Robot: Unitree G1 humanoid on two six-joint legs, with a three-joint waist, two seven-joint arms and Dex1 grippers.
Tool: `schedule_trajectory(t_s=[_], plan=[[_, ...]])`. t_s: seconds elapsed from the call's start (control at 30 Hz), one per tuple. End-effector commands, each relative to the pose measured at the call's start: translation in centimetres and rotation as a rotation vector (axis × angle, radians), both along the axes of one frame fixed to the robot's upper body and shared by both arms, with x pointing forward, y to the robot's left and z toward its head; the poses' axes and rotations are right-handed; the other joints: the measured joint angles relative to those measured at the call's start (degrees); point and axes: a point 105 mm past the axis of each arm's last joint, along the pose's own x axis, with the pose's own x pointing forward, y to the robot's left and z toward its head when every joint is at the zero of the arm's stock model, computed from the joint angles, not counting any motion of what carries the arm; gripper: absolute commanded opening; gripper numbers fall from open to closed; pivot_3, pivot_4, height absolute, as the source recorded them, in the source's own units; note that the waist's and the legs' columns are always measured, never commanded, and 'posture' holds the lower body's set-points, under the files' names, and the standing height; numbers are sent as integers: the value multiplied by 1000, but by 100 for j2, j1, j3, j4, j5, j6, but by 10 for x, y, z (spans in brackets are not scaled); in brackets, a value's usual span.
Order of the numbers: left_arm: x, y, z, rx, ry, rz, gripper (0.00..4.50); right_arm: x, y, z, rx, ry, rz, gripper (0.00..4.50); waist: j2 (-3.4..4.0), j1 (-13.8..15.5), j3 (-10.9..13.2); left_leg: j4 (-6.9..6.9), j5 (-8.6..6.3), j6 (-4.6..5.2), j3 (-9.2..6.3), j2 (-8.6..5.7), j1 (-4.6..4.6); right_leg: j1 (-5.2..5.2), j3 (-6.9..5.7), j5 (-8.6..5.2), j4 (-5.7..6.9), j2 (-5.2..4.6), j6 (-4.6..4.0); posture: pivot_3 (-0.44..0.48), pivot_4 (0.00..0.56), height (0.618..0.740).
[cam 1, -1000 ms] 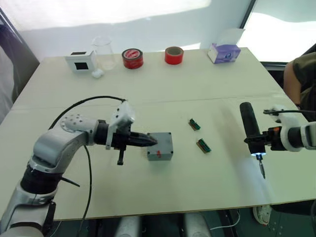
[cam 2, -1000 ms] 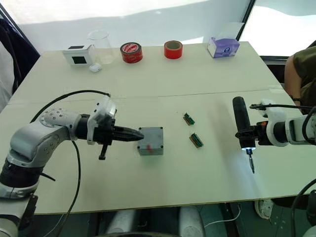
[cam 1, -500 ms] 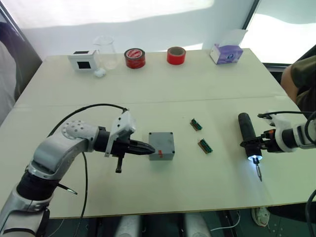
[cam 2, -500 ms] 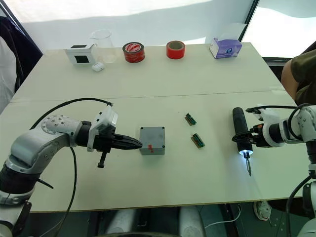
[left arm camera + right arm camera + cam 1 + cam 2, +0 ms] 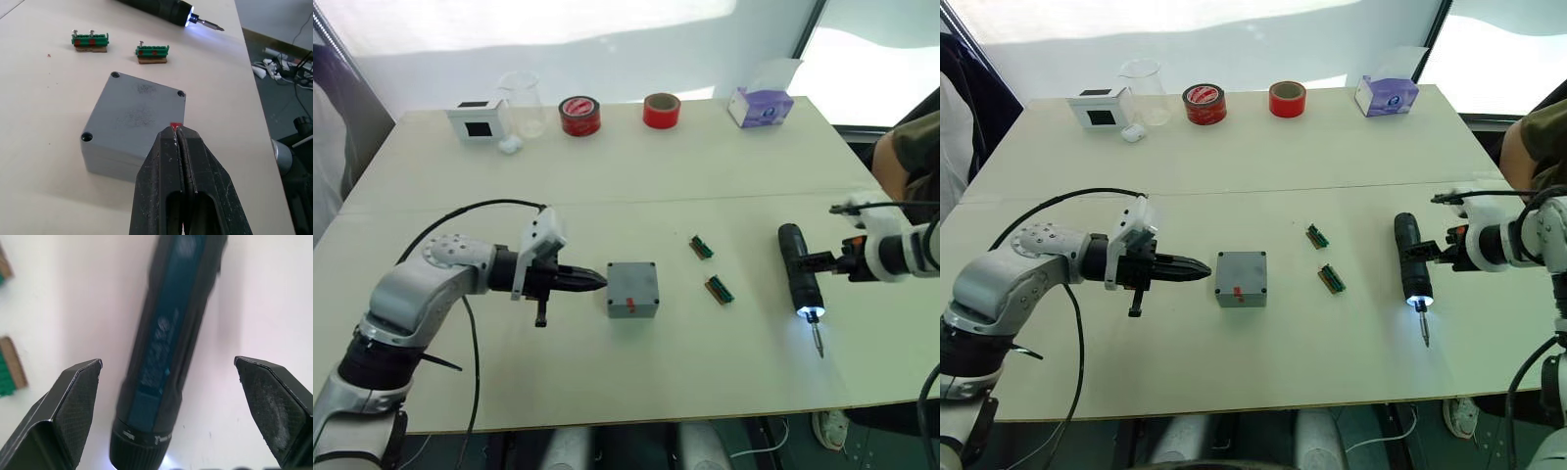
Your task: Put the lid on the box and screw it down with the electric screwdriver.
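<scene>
Counter [image 5: 724, 196]: pale, lying under a seam running across.
Wall [image 5: 636, 64]: white, catching bright daylight.
Window [image 5: 881, 49]: glowing at right.

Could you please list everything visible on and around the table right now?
Box: one, grey, lid on, table centre.
Electric screwdriver: one, dark, tip lit, lying at the right.
Terminal blocks: two, green-brown, between box and screwdriver.
Tape rolls: two, red, far edge.
Beaker: one, clear, far left.
White cube: one, black window, beside the beaker.
Tissue box: one, purple, far right.
Person: partly seen, right edge.
Left gripper: shut, near the box.
Right gripper: open, around the screwdriver.
</scene>
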Motion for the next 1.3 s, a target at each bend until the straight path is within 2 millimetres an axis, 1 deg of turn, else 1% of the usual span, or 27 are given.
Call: schedule_trajectory(t_s=[0.03, 0.07, 0.1, 0.13, 0.17, 0.2, 0.27, 0.33, 0.43, 0.5, 0.53, 0.67, 0.73, 0.83, 0.93, 1.03, 1.1, 1.17, 1.23, 1.3], plan=[[14, 17, 12, 7, -74, 82, 0, 6, 23, 59, -81, -244, 168, 4465, 6, 0, 4, 0, 0, 0, 0, 0, -1, -1, 0, 0, 1, 0, 0, 0, 150, 740], [20, 23, 3, 59, -88, 121, 0, -3, 53, 64, -96, -303, 363, 4465, 6, 0, 4, 0, 1, -2, 3, -1, -8, -13, 2, 0, 6, -1, 0, 0, 150, 740], [24, 27, -4, 98, -98, 144, 0, -13, 73, 64, -102, -327, 505, 4465, 6, 1, 4, 0, 1, -2, 4, -1, -12, -21, 4, 0, 11, -1, 0, 0, 150, 740], [31, 31, -16, 165, -134, 182, 0, -27, 99, 52, -128, -334, 680, 4465, 5, 3, 3, -3, 1, -2, 4, 0, -16, -28, 3, -1, 14, -1, 1, 0, 150, 740], [34, 31, -24, 192, -132, 202, 0, -42, 121, 34, -160, -323, 839, 4465, 1, 10, 2, -5, 1, -2, 1, 4, -15, -28, 3, -3, 16, 5, 2, 0, 150, 740], [34, 27, -26, 185, -136, 198, 0, -52, 134, 20, -152, -315, 920, 4465, -13, 36, -7, -8, 3, -4, -1, 6, -15, -27, 1, -3, 17, 7, 2, 0, 150, 740], [33, 19, -27, 167, -137, 182, 0, -66, 152, 0, -98, -300, 992, 4465, -38, 41, -4, -5, 3, -5, -7, 7, -10, -18, -2, -3, 18, 9, 3, 0, 150, 740], [34, 16, -30, 175, -145, 178, 0, -71, 160, -9, -68, -305, 1008, 4465, -37, 62, 1, 14, 5, -8, -4, -2, -20, -21, 0, -1, 26, -3, 3, 0, 150, 740], [38, 15, -40, 233, -174, 181, 0, -72, 170, -24, -27, -301, 997, 4465, -35, 101, 2, 61, -3, 4, -2, -6, -25, -13, 6, 3, 40, -7, 10, 0, 150, 740], [37, 4, -46, 214, -165, 156, 0, -71, 184, -42, 5, -288, 990, 4465, -42, 118, -4, 69, -3, 3, -8, -3, -17, 1, 2, 5, 36, -4, 9, 0, 150, 740], [36, 0, -47, 203, -160, 148, 0, -70, 188, -48, 12, -285, 987, 4465, -43, 132, -5, 69, -3, 3, -11, -2, -9, 8, 0, 5, 34, -2, 9, 0, 150, 740], [36, -12, -44, 171, -157, 98, 0, -73, 202, -45, 96, -287, 995, 4465, -41, 144, -2, 78, -4, 3, -13, -4, -19, 4, 0, 6, 36, -5, 9, 0, 150, 740], [39, -21, -43, 148, -152, 57, 0, -79, 208, -46, 125, -277, 1032, 4465, -41, 150, -2, 79, -4, 3, -13, -5, -18, 5, -1, 6, 36, -4, 9, 0, 150, 740], [41, -31, -42, 138, -142, -6, 0, -83, 211, -48, 133, -265, 1050, 4465, -40, 143, -3, 80, -3, 3, -17, -5, -16, 10, -7, 6, 38, -3, 9, 0, 150, 740], [51, -38, -42, 144, -161, -48, 0, -87, 214, -47, 156, -255, 1059, 4465, -40, 143, -3, 80, -4, 4, -17, -5, -16, 9, -7, 6, 38, -1, 9, 0, 150, 740], [62, -43, -40, 149, -186, -49, 0, -88, 216, -46, 181, -255, 1050, 4465, -41, 141, -3, 80, -4, 5, -16, -5, -15, 10, -7, 6, 38, -1, 9, 0, 150, 740], [71, -41, -40, 171, -213, -32, 0, -88, 213, -44, 174, -259, 1036, 4465, -41, 140, -3, 81, -5, 5, -17, -5, -15, 10, -8, 6, 38, -1, 9, 0, 150, 740], [77, -31, -38, 194, -233, 1, 0, -86, 203, -40, 137, -271, 1013, 4465, -41, 137, -3, 81, -5, 6, -16, -5, -15, 9, -7, 6, 38, -1, 10, 0, 150, 740], [76, -12, -39, 232, -236, 38, 0, -76, 186, -32, 58, -315, 974, 4465, -41, 136, -2, 81, -5, 7, -16, -5, -15, 9, -7, 6, 38, -1, 10, 0, 150, 740], [71, -2, -40, 237, -213, 54, 0, -67, 177, -29, -5, -347, 953, 4465, -40, 101, -2, 80, -6, 8, -15, -4, -16, 7, -6, 6, 38, 0, 10, 0, 150, 740]])
